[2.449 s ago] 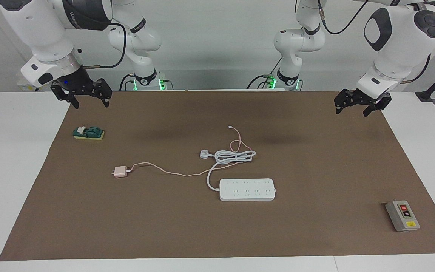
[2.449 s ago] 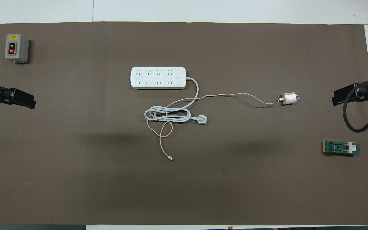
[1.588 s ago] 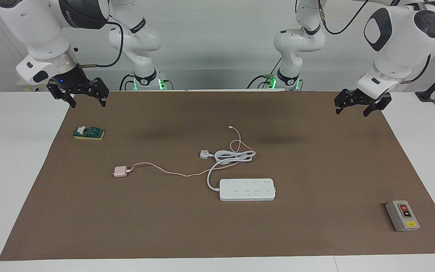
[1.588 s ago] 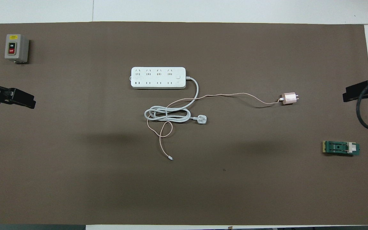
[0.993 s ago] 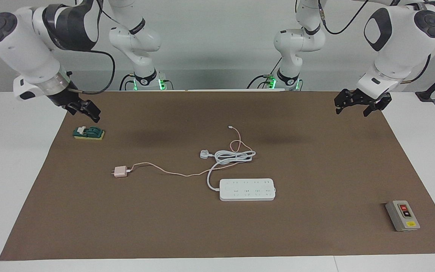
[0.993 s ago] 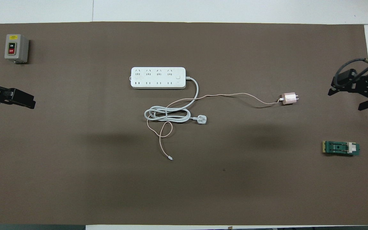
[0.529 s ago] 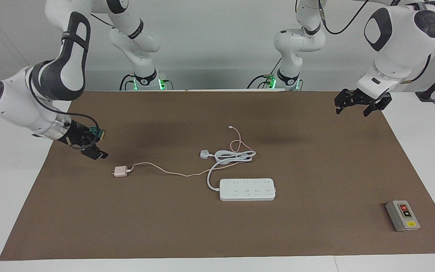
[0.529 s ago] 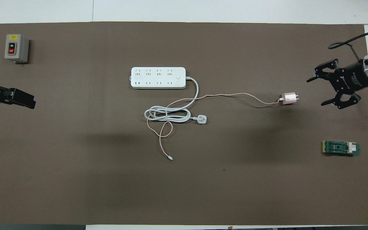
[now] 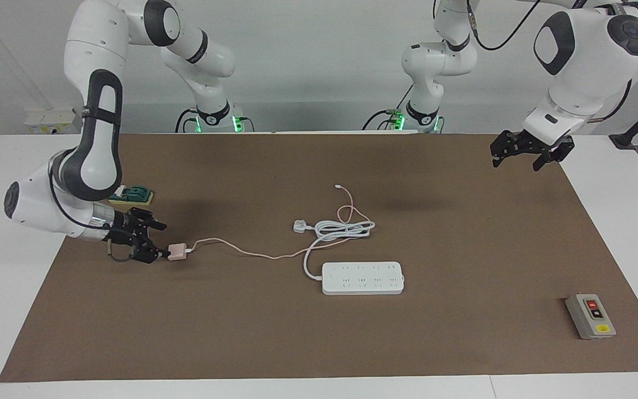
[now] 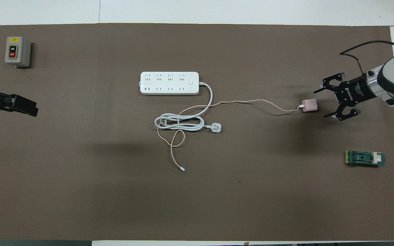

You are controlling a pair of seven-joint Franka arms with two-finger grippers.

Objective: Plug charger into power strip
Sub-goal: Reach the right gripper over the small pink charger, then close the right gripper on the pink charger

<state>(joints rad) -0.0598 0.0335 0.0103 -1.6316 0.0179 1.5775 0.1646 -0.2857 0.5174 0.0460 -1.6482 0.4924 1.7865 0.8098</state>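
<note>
Prongs [image 10: 317, 104] between right tool [image 10: 321, 103] tips

charger [image 9: 176, 252] lies toward right arm's end of the mat [image 9: 463, 233], well apart from power strip [image 9: 363, 277] mid-mat.

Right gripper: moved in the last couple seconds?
Yes. The right gripper came away from the table's robot-side edge, past the green switch block, down to the charger, jaws open.

Matt brown mat [image 10: 115, 191], paper-like, over smooth white desk [image 10: 217, 10]. Glossy white plastic power strip [image 10: 169, 83]. Smooth pale pink plastic charger [image 10: 309, 105]. Matt black right gripper [image 10: 322, 103]; glossy white arm shells.
</note>
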